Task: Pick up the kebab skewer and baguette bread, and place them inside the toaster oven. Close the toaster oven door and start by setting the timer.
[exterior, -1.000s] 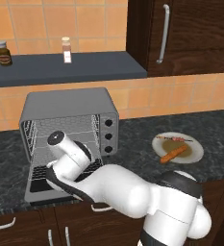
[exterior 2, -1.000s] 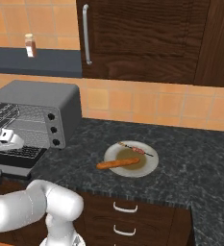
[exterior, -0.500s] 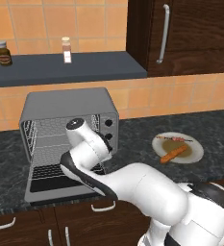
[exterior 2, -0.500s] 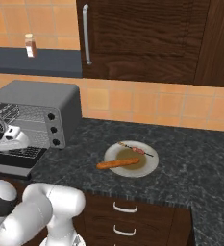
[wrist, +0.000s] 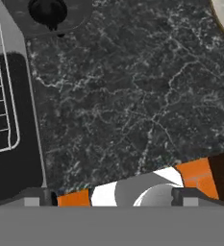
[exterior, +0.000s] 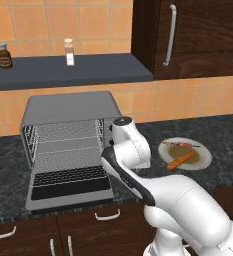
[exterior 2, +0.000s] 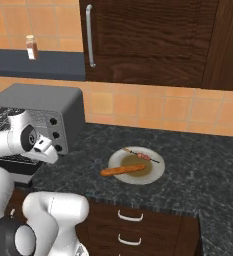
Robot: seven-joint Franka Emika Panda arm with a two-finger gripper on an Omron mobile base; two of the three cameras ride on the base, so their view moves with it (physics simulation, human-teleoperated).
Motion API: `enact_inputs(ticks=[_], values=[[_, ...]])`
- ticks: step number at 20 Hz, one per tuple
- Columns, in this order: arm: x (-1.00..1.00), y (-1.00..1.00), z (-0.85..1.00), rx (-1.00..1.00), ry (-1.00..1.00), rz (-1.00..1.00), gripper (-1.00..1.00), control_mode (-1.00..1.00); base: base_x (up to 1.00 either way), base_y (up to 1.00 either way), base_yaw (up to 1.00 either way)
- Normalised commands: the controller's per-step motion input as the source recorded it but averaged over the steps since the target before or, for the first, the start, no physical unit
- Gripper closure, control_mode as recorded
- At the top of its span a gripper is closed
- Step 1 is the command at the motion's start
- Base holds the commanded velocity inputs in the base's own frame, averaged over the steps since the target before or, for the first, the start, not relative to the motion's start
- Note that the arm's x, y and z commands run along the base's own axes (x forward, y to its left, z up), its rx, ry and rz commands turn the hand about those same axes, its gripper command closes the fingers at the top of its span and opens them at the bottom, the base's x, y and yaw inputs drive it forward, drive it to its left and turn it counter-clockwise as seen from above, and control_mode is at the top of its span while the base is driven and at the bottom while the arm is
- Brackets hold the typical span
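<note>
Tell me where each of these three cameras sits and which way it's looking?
Left base view: behind the arm's left, looking forward and down at the open toaster oven; the white arm rises lower right.
Right base view: behind its right, facing the plate with baguette and skewer; arm lower left.
Hand view: on the hand, looking down at the counter beside the oven door.
Both base views share oven and plate.
</note>
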Motion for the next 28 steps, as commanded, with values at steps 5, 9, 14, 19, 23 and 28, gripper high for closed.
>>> enact_inputs(ticks=[5,9,14,19,23,28], values=[[0.2,-1.0,0.0,0.02,0.01,-0.41,-1.0,-1.0,0.0,0.0,0.0],[0.48,-1.0,0.0,0.0,0.09,-0.35,-1.0,-1.0,0.0,0.0,0.0],[0.45,-1.0,0.0,0.03,0.03,-0.23,-1.0,-1.0,0.0,0.0,0.0],[0.45,-1.0,0.0,0.06,0.0,-0.15,-1.0,-1.0,0.0,0.0,0.0],[0.25,-0.88,-0.1,0.02,0.0,-0.03,-1.0,-1.0,0.0,0.0,0.0],[0.62,-0.24,-0.14,0.0,0.0,0.0,-1.0,-1.0,0.0,0.0,0.0]])
